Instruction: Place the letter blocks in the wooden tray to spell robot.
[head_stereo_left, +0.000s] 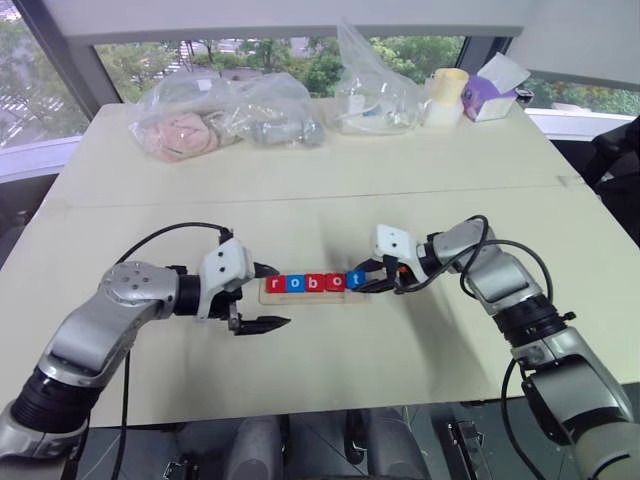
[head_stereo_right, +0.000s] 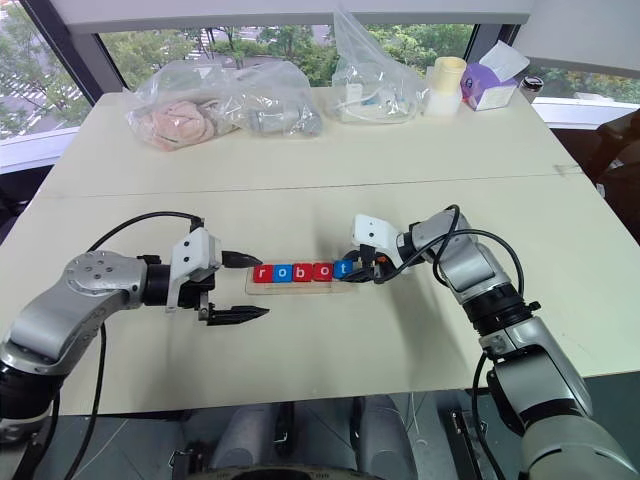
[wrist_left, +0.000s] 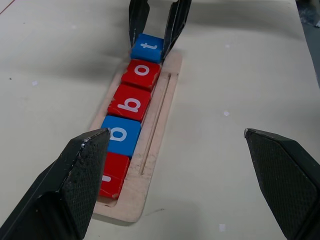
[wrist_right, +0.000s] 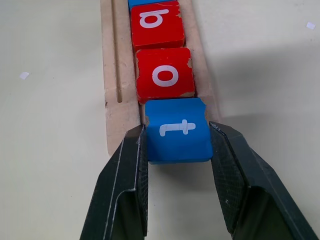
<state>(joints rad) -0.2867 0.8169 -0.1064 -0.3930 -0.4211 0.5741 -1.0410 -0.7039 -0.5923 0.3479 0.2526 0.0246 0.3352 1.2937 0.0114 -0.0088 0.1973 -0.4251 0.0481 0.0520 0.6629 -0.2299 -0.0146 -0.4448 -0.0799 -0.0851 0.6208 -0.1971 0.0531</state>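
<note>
The wooden tray (head_stereo_left: 306, 297) lies mid-table with the letter blocks in a row reading r, o, b, o, t. The r (head_stereo_left: 277, 284), b (head_stereo_left: 312, 283) and second o (wrist_right: 165, 75) are red. The first o (head_stereo_left: 294, 283) and the t (wrist_right: 176, 145) are blue. My right gripper (wrist_right: 177, 129) is shut on the t block at the tray's right end, against the red o, with the block's outer edge past the tray's end. My left gripper (wrist_left: 175, 135) stands open at the tray's left end, one finger (wrist_left: 75, 180) over the r block, holding nothing.
Along the table's far edge lie two clear plastic bags (head_stereo_left: 225, 115) with soft items, a third bag (head_stereo_left: 375, 95), a pale cup (head_stereo_left: 447, 95) and a purple tissue box (head_stereo_left: 490, 95). A seam (head_stereo_left: 300, 200) crosses the tabletop behind the tray.
</note>
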